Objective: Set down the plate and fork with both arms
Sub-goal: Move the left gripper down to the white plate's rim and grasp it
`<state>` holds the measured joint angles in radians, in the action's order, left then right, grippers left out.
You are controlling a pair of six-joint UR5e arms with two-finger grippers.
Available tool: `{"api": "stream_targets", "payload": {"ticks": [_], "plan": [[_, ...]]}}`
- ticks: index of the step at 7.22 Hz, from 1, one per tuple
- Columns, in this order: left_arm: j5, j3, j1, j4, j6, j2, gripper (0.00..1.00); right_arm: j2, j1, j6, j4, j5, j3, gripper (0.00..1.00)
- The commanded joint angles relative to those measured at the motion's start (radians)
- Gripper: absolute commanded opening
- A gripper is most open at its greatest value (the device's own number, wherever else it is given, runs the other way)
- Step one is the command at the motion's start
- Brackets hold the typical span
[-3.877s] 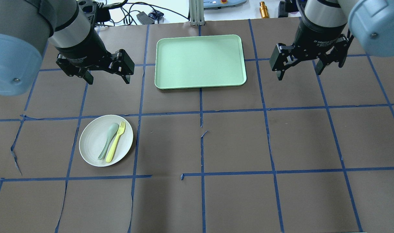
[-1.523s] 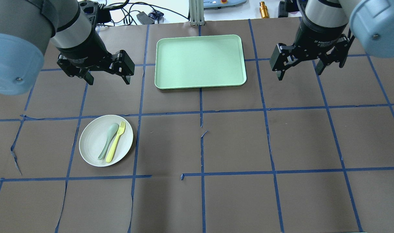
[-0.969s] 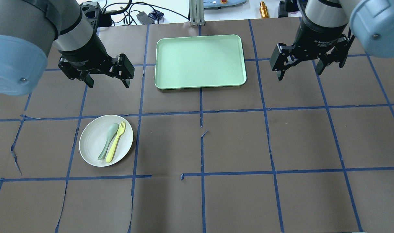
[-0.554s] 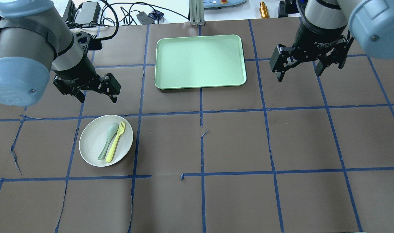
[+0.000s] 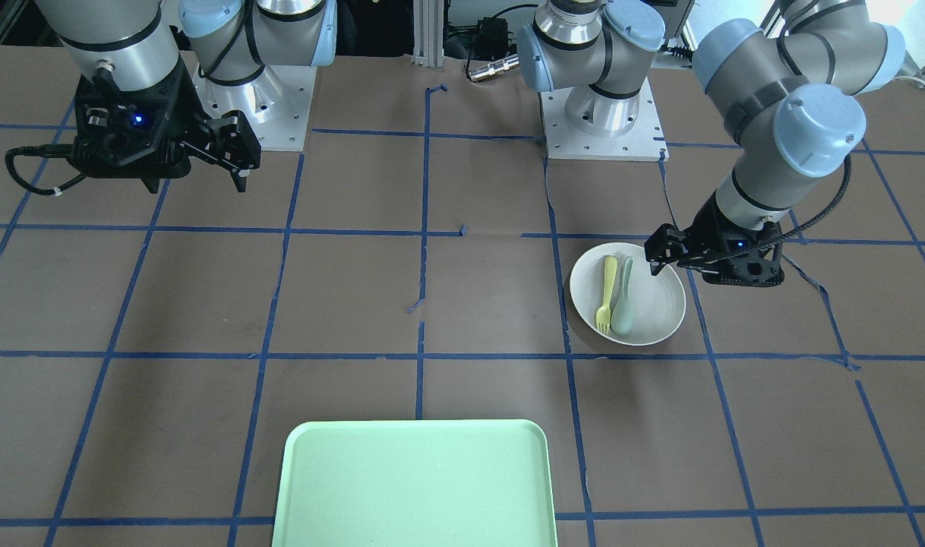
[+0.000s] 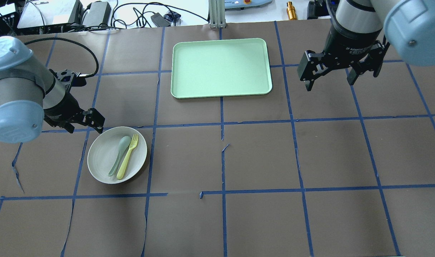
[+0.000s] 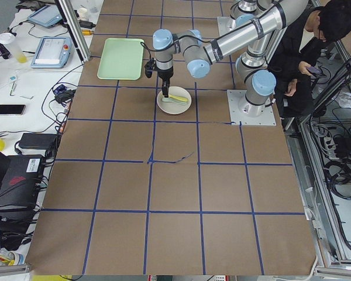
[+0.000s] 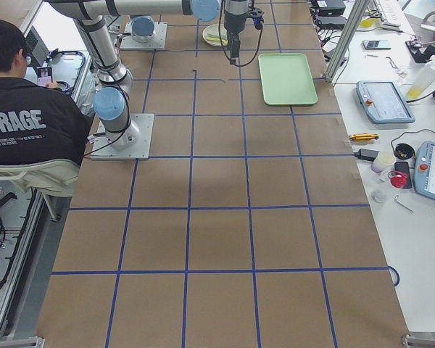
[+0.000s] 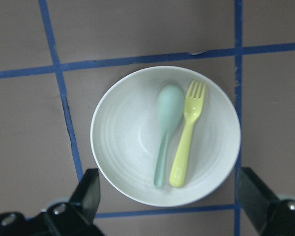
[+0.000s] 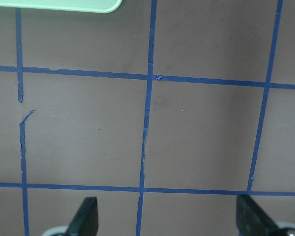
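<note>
The off-white plate (image 6: 100, 154) lies on the table's left half, with the pale-yellow fork (image 6: 127, 158) and a grey-green spoon (image 6: 119, 153) side by side in it. My left gripper (image 6: 84, 126) is open and empty, well above the plate's far-left rim. In the left wrist view the plate (image 9: 125, 142), fork (image 9: 186, 142) and spoon (image 9: 165, 130) lie just ahead of the open left gripper (image 9: 168, 183). The front view shows the plate (image 5: 658, 300), the fork (image 5: 606, 292) and the left gripper (image 5: 707, 266). My right gripper (image 6: 330, 84) is open and empty, high at the tray's right.
A light-green tray (image 6: 221, 67) lies empty at the far middle; it also shows in the front view (image 5: 417, 486). The right wrist view shows bare brown paper with blue tape lines under the right gripper (image 10: 167, 209). A seated person is behind the robot's base in the side views.
My left arm has swung from beside the tray toward me and down toward the plate's far-left rim, jaws still open. The right arm has hardly moved.
</note>
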<state>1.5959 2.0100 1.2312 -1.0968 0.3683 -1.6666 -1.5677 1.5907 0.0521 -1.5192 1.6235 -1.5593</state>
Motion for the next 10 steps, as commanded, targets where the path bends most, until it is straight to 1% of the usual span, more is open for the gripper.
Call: {"api": "stream_targets", "payload": {"ticks": [1,2,4,5,7,8,9,10], "plan": [[0.009,0.071,-0.062,0.122,0.032,-0.079,0.86,0.001,0.0,0.0,0.001,0.001,-0.001,1.0],[0.006,0.081,-0.076,0.135,0.031,-0.106,0.74,0.0,0.0,0.0,-0.001,0.001,-0.001,1.0],[0.007,0.082,-0.082,0.143,0.032,-0.156,0.55,0.001,0.0,0.0,-0.001,0.001,-0.001,1.0],[0.007,0.081,-0.082,0.149,0.032,-0.162,0.46,0.001,0.0,0.0,0.001,0.001,-0.001,1.0],[0.0,0.082,-0.082,0.15,0.026,-0.165,0.14,0.001,0.0,0.0,-0.001,-0.001,-0.001,1.0],[-0.007,0.081,-0.082,0.15,0.023,-0.165,0.01,0.001,0.0,0.0,0.001,-0.001,-0.001,1.0],[-0.016,0.078,-0.084,0.149,0.032,-0.163,0.0,0.001,0.0,0.0,0.001,0.001,-0.001,1.0],[-0.069,0.066,-0.084,0.143,0.038,-0.162,0.0,0.001,0.0,0.0,0.001,0.001,0.001,1.0]]}}
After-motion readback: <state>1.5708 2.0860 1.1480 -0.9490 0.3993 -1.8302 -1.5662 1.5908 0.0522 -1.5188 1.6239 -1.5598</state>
